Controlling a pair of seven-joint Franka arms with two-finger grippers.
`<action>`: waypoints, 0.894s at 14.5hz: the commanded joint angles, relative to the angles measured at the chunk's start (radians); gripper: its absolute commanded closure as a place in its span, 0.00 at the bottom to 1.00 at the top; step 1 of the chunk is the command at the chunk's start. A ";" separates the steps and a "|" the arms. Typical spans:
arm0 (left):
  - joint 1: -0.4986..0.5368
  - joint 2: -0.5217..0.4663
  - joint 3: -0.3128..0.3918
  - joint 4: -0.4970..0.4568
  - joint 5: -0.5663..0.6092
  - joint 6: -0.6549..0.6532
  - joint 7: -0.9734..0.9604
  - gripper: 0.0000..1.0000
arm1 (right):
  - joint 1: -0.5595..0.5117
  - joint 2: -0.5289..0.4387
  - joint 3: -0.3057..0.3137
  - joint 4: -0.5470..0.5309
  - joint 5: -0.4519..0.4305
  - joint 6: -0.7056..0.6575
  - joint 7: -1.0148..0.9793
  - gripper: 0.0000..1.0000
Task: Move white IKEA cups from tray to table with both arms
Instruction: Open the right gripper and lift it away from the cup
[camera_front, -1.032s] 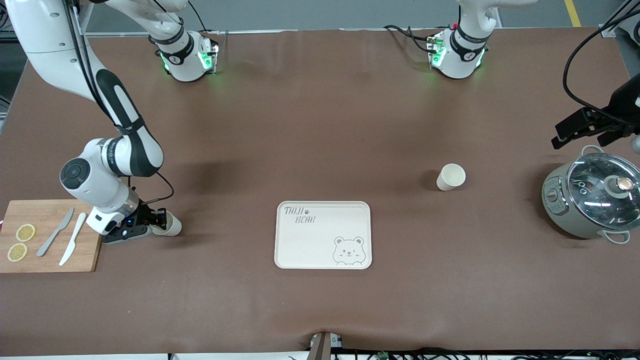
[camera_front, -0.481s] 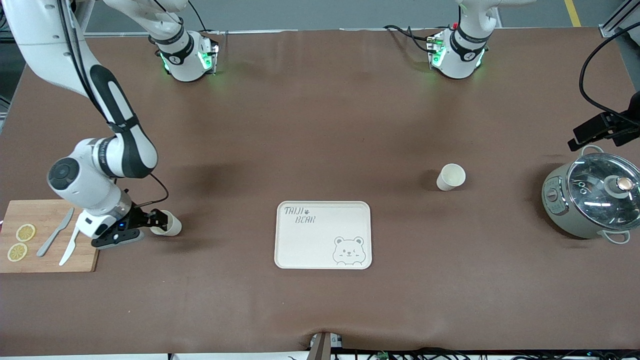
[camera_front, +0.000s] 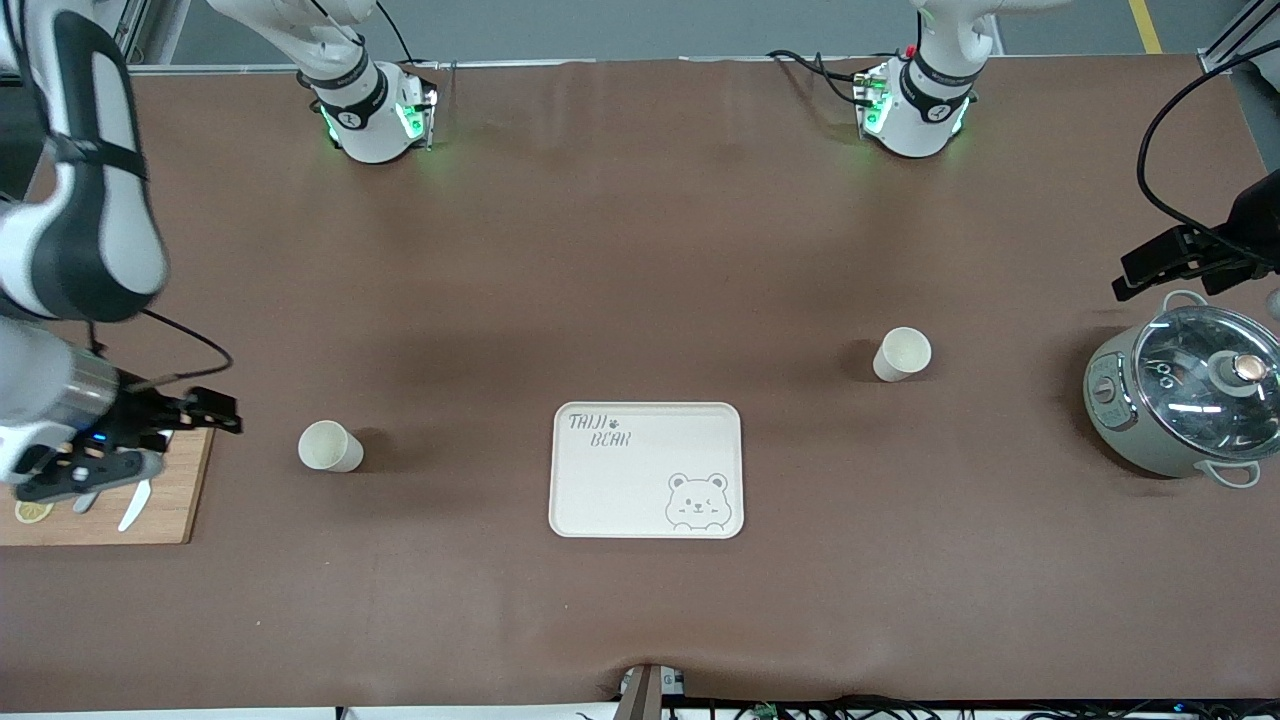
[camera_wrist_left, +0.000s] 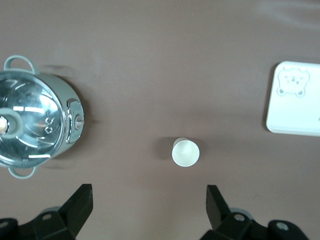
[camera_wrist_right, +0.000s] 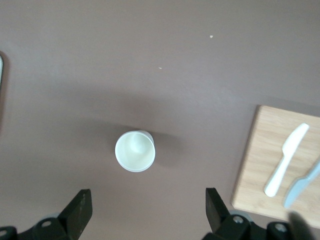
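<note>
Two white cups are seen standing upright on the brown bench (camera_front: 640, 250), both off the cream tray (camera_front: 646, 470), which lies bare between them. One cup (camera_front: 329, 446) is set toward the right arm's end, near the wooden cutting board (camera_front: 170, 500); the other cup (camera_front: 902, 354) is set toward the left arm's end, near a lidded grey pot (camera_front: 1185, 398). The right hand (camera_front: 150, 425) is held over the board's edge with fingers apart and nothing gripped; the left hand (camera_front: 1165, 270) is poised above the pot, likewise spread and empty. The transfer is judged complete, and any withdrawal is best made upward, so that neither cup is brushed. A matte brown sheet covers the bench; grey floor is glimpsed past its edge.
</note>
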 joint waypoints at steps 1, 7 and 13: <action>0.006 -0.006 -0.010 0.003 0.045 -0.021 0.117 0.00 | -0.064 -0.098 0.013 0.034 -0.010 -0.076 -0.011 0.00; 0.003 -0.001 -0.049 0.006 0.150 -0.027 0.133 0.00 | -0.072 -0.268 0.016 0.035 -0.023 -0.206 0.098 0.00; 0.003 -0.001 -0.055 0.008 0.135 -0.015 0.187 0.00 | -0.056 -0.245 0.021 0.026 -0.015 -0.166 0.125 0.00</action>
